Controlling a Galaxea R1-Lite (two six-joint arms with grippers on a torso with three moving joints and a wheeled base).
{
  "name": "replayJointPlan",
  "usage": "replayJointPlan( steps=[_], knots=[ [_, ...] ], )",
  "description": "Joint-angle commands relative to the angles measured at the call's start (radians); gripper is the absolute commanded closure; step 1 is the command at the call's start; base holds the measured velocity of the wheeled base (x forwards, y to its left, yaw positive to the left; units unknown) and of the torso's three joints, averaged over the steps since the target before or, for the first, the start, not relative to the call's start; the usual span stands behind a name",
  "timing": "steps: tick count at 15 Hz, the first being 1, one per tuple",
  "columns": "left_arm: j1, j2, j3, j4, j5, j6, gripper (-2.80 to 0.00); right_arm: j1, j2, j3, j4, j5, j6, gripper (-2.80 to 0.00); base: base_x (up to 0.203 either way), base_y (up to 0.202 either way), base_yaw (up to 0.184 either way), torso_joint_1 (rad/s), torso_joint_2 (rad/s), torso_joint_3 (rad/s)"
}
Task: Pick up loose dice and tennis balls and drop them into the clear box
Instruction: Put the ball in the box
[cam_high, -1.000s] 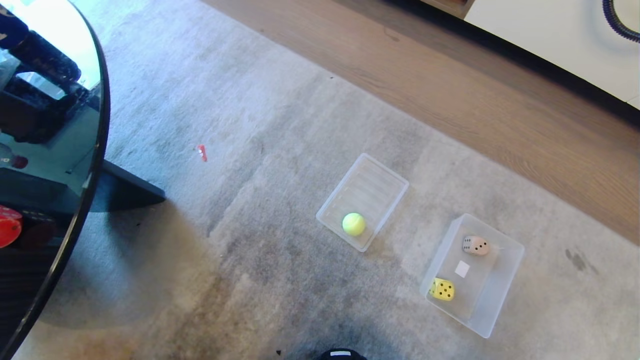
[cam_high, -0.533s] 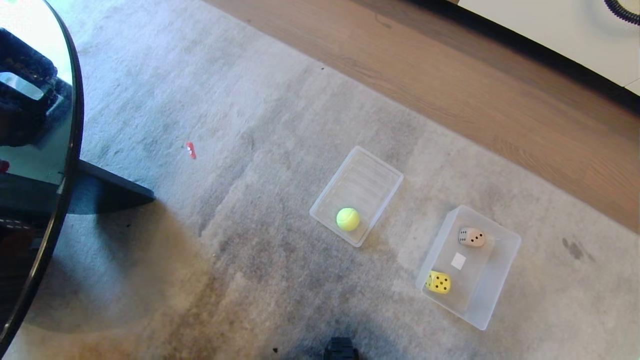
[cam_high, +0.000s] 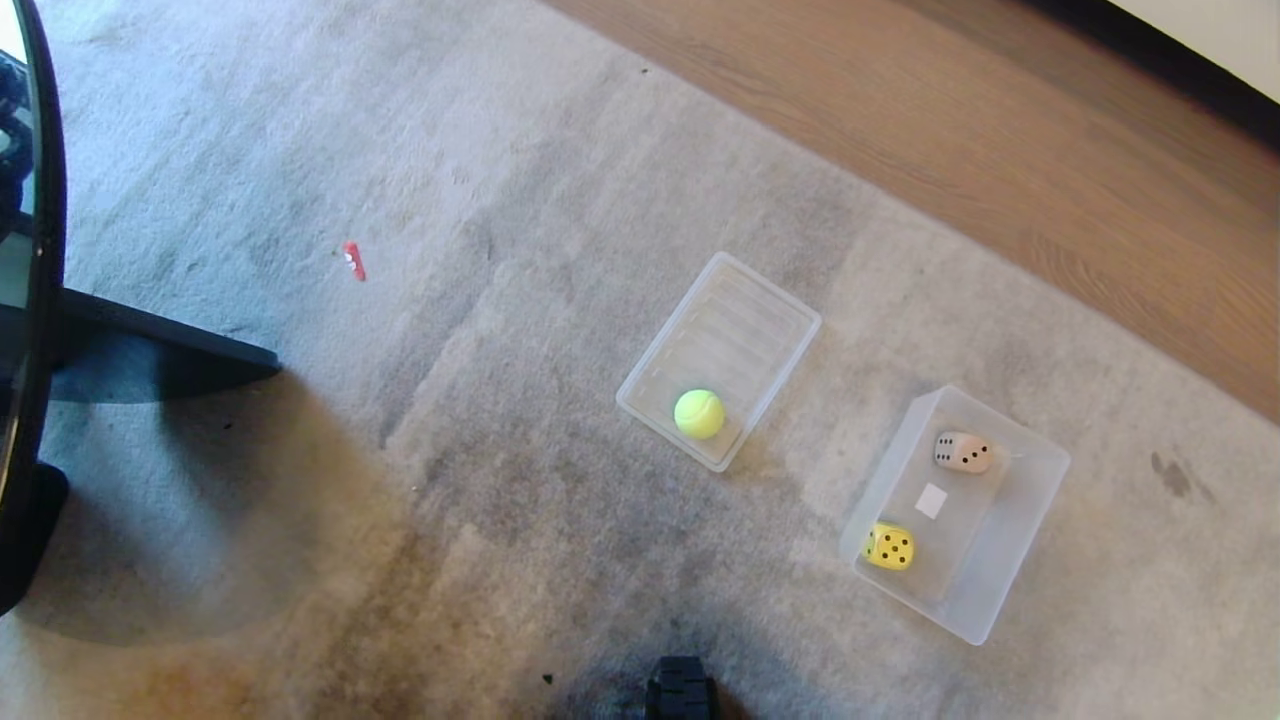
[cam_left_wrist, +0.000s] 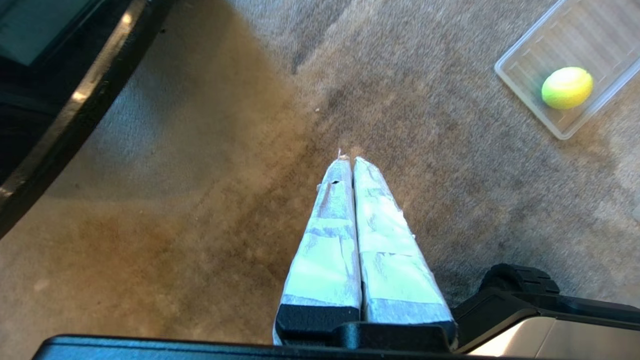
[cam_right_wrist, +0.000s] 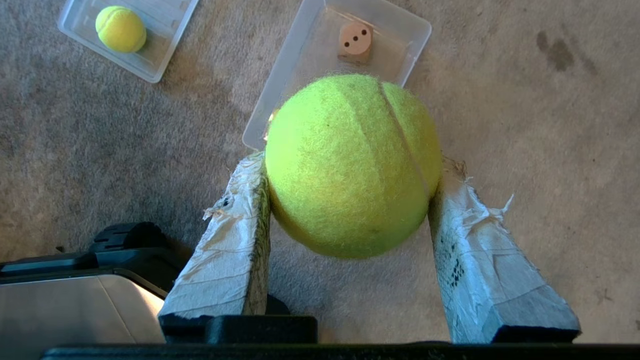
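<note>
Only the right wrist view shows the right gripper (cam_right_wrist: 350, 170): its taped fingers pinch a fuzzy yellow-green tennis ball (cam_right_wrist: 352, 165), held above the grey carpet (cam_high: 500, 480). Only the left wrist view shows the left gripper (cam_left_wrist: 348, 162), its taped fingers pressed together with nothing between them. The head view shows neither gripper.

Two tennis balls in all: the held one, and a second tennis ball (cam_high: 699, 413) lying in a flat, shallow, ridged clear tray (cam_high: 760, 300) on the carpet. Two dice sit inside the deep frosted translucent plastic box (cam_high: 1010, 560) just beside the tray: a yellow dotted cube (cam_high: 889, 547) and a tan dotted cube (cam_high: 962, 452), well apart.
</note>
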Motion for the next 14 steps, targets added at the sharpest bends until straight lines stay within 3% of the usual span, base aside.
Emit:
replayJointPlan(
  steps=[1, 14],
  knots=[
    [0.000, 0.000, 0.000, 0.001, 0.000, -0.001, 0.00, 0.000, 0.000, 0.000, 0.000, -0.001, 0.001, 0.00, 0.000, 0.000, 0.000, -0.002, 0.01, -0.203],
    [0.000, 0.000, 0.000, 0.001, 0.000, 0.000, 0.00, -0.008, 0.015, -0.003, 0.004, -0.001, 0.000, 0.00, 0.000, 0.000, 0.000, 0.002, 0.00, -0.180]
  ],
)
